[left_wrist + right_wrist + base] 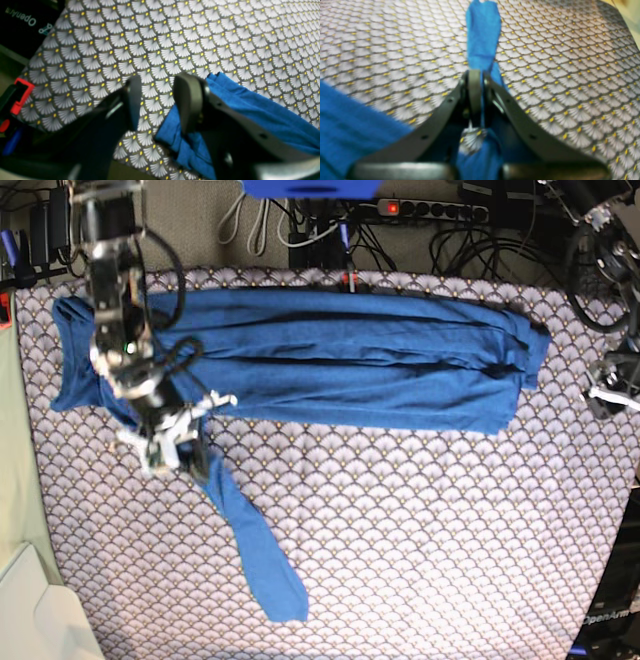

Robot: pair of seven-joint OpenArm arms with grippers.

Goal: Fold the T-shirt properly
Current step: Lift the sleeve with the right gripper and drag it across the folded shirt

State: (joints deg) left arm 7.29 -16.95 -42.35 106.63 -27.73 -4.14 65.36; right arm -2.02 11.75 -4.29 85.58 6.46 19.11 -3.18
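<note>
The blue T-shirt [330, 360] lies folded into a long band across the far part of the grey scallop-patterned tablecloth [420, 530]. One long sleeve [255, 550] trails from it toward the near edge. My right gripper [178, 448] is shut on the upper part of that sleeve. In the right wrist view the sleeve [483, 32] runs away from the shut gripper [477, 75]. My left gripper [160, 100] is open over the cloth with nothing between its fingers, and an end of the shirt [250, 112] lies just beside one finger [188, 102]. In the base view this gripper [606, 392] sits by the table's right edge.
Cables and a power strip [430, 210] lie behind the table. A black arm base marked OpenArm [22, 20] and a red clamp [21, 95] sit at the table's corner. A white object [40, 615] lies off the near left corner.
</note>
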